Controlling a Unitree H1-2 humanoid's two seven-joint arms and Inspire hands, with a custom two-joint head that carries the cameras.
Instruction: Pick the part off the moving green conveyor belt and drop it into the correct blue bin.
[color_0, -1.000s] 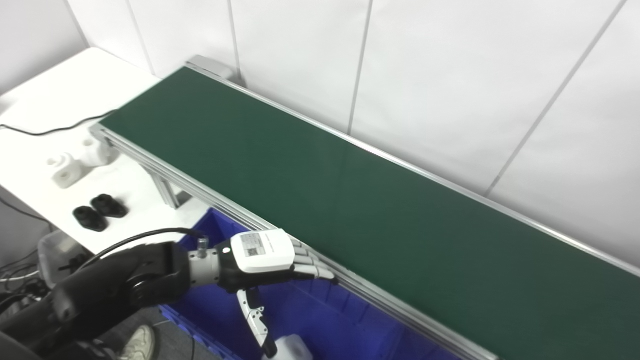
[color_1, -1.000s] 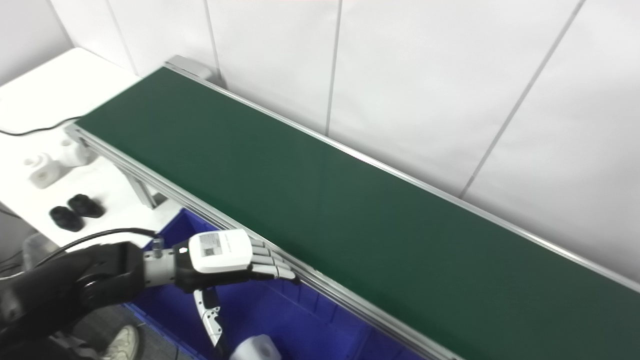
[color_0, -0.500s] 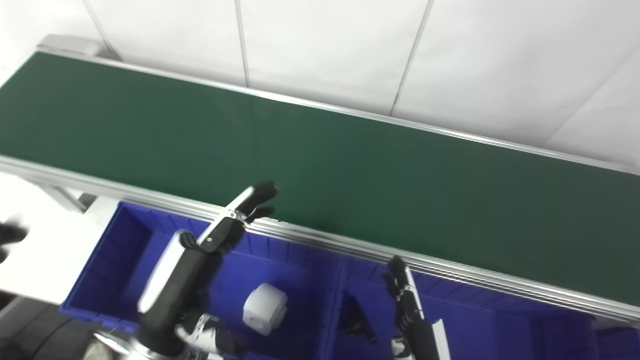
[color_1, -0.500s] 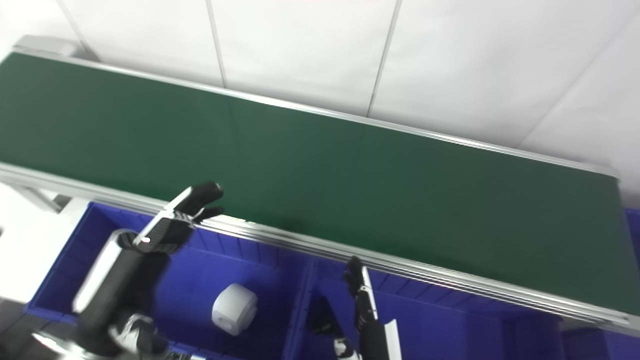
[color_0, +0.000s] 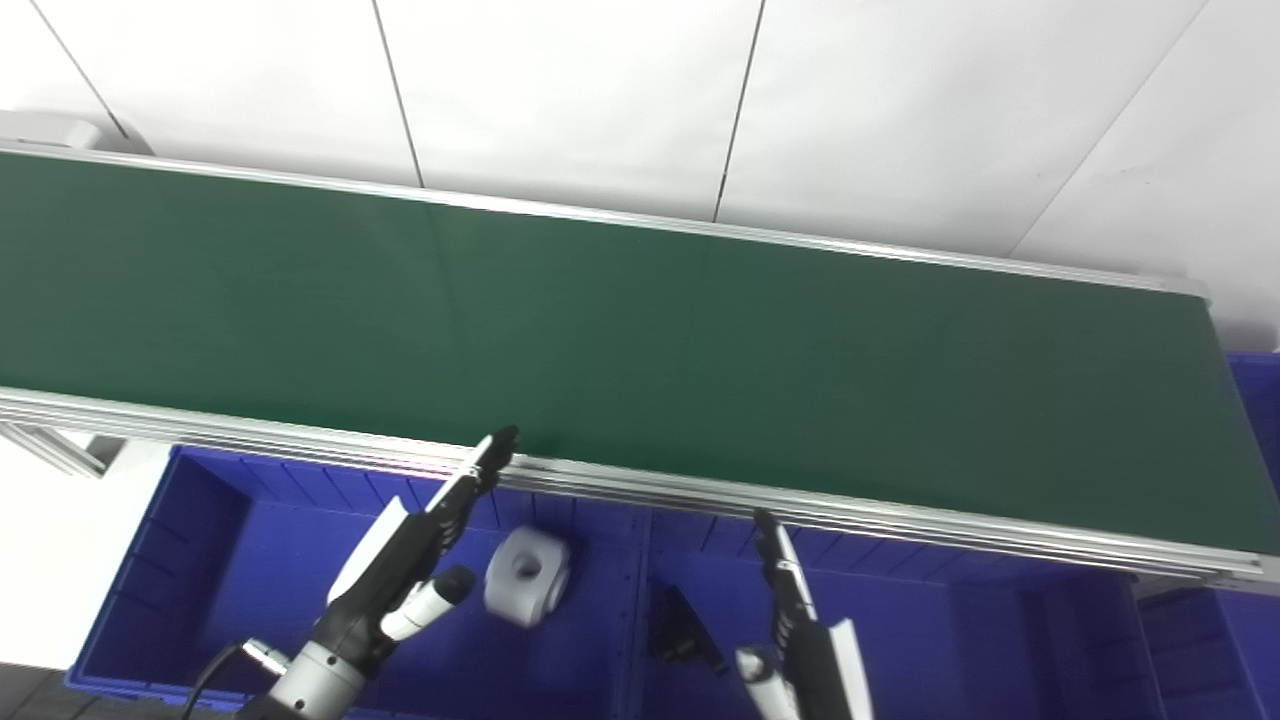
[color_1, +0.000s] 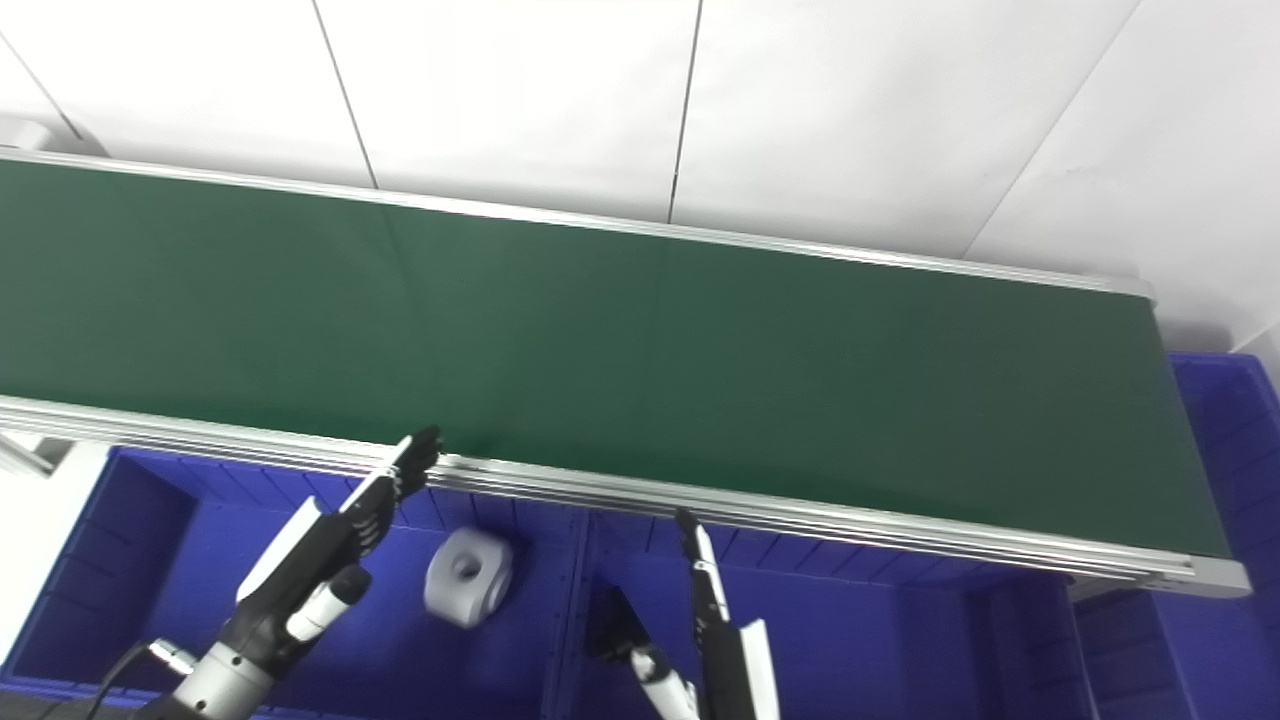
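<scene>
Left eye view: the left hand (color_0: 400, 560) is seen reaching up from the bottom edge over the left blue bin (color_0: 180, 560), its fingers (color_0: 480, 470) stretched straight and close together, with nothing held; their tips lie at the near metal rail (color_0: 900, 520) of the green belt (color_0: 640, 340). The thumb is spread out to the side. Just beside the thumb, to its right, a white part (color_0: 525, 588) with a round hole in its face is seen inside the same bin, close to the divider; it is apart from the hand. The right hand (color_0: 800, 640) is raised edge-on over the neighbouring bin (color_0: 950, 640), fingers straight and pointing at the rail, empty as well. Next to it, on its left, a black part (color_0: 680, 630) lies on that bin's floor. No part is carried on the stretch of belt in view. A further blue bin (color_1: 1235, 420) is found past the belt's right end. A white worktop (color_0: 40, 560) shows at the left edge, and white wall panels (color_0: 600, 90) stand behind the belt. No writing can be read.
</scene>
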